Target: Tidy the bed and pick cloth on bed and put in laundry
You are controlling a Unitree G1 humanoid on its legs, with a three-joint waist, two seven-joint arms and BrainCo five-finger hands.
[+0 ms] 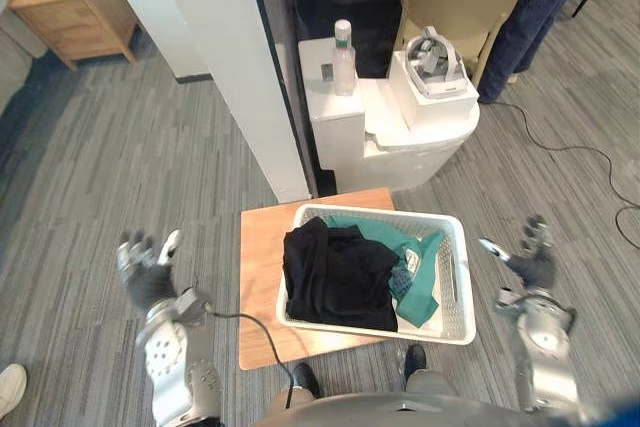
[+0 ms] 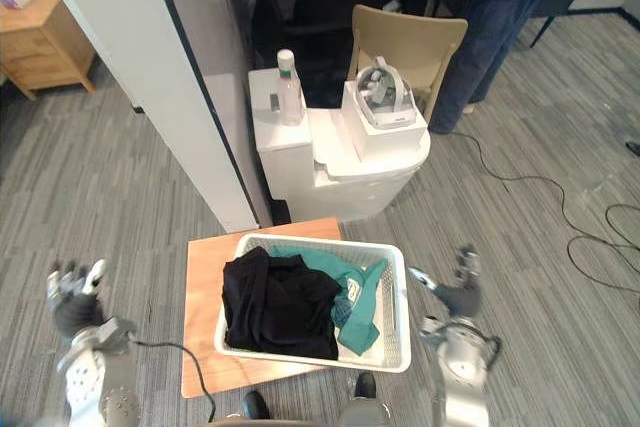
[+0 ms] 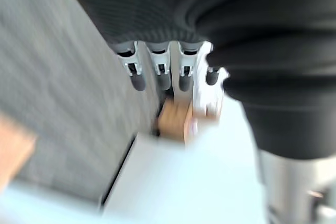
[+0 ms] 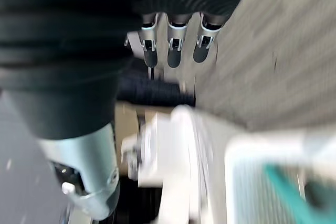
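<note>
A white laundry basket [image 1: 455,277] stands on a low wooden board [image 1: 262,277] on the carpet in front of me. Inside it lie a black cloth [image 1: 335,277] on the left and a teal cloth [image 1: 415,257] on the right. My left hand [image 1: 148,272] is raised to the left of the board, fingers straight and spread, holding nothing. My right hand [image 1: 528,257] is raised to the right of the basket, also open and empty. Both wrist views show straight fingers [image 3: 160,74] [image 4: 176,51] with nothing between them.
A white rounded table [image 1: 400,132] behind the basket carries a clear bottle [image 1: 344,57] and a white box with a headset [image 1: 435,67]. A beige chair [image 1: 455,12] and a person's legs [image 1: 535,7] are beyond it. A white wall edge [image 1: 240,77] and a wooden nightstand [image 1: 75,12] stand left.
</note>
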